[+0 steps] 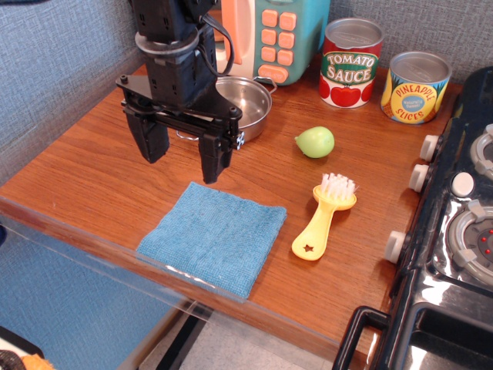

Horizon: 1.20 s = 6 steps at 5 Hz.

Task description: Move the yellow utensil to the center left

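The black gripper (pixel 183 156) hangs over the wooden table (pixel 92 169) with its two fingers (pixel 153 139) spread wide apart, and they hold nothing. It is up above the far edge of the blue cloth (pixel 214 237). A small silver pot (pixel 245 104) sits just behind the gripper. The yellow utensil (pixel 323 217) lies flat on the table to the right of the cloth, near it but not touching. Its white bristles point to the back and its star hole is at the front end. A round green fruit (pixel 315 142) sits behind the brush. A tomato sauce can (pixel 350 63) and a pineapple slices can (pixel 415 87) stand at the back. A toy stove (pixel 454 231) is on the right
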### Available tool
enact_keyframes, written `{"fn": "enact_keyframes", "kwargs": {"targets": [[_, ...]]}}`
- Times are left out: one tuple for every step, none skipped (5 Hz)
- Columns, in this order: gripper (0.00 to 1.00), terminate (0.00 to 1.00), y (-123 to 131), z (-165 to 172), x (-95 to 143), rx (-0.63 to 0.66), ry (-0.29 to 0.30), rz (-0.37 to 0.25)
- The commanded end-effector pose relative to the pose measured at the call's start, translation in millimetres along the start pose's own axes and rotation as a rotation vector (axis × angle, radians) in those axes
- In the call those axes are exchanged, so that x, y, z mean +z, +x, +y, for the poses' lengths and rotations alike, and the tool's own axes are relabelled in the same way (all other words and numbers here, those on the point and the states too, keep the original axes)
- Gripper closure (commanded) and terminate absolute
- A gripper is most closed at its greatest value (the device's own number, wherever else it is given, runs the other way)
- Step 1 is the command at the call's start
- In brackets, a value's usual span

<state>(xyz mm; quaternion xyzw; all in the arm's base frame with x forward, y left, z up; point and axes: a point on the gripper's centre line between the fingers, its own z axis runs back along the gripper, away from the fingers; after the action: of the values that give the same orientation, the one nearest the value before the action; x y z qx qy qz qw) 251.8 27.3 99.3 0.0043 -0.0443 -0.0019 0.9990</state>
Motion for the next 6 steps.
{"fn": "enact_keyframes", "kwargs": {"targets": [[0.00,0.00,0,0,0,0.000,0.000,0.000],[0.00,0.00,6,-11,-4,-0.020,0.014,0.008],[0.00,0.00,16,-31,-7,-0.049,0.010,0.011],[0.00,0.00,31,-59,-8,-0.051,-0.034,0.007],[0.00,0.00,47,-83,-13,-0.047,-0.065,0.018],[0.00,0.00,61,-99,-25,-0.045,-0.106,0.026]]}}
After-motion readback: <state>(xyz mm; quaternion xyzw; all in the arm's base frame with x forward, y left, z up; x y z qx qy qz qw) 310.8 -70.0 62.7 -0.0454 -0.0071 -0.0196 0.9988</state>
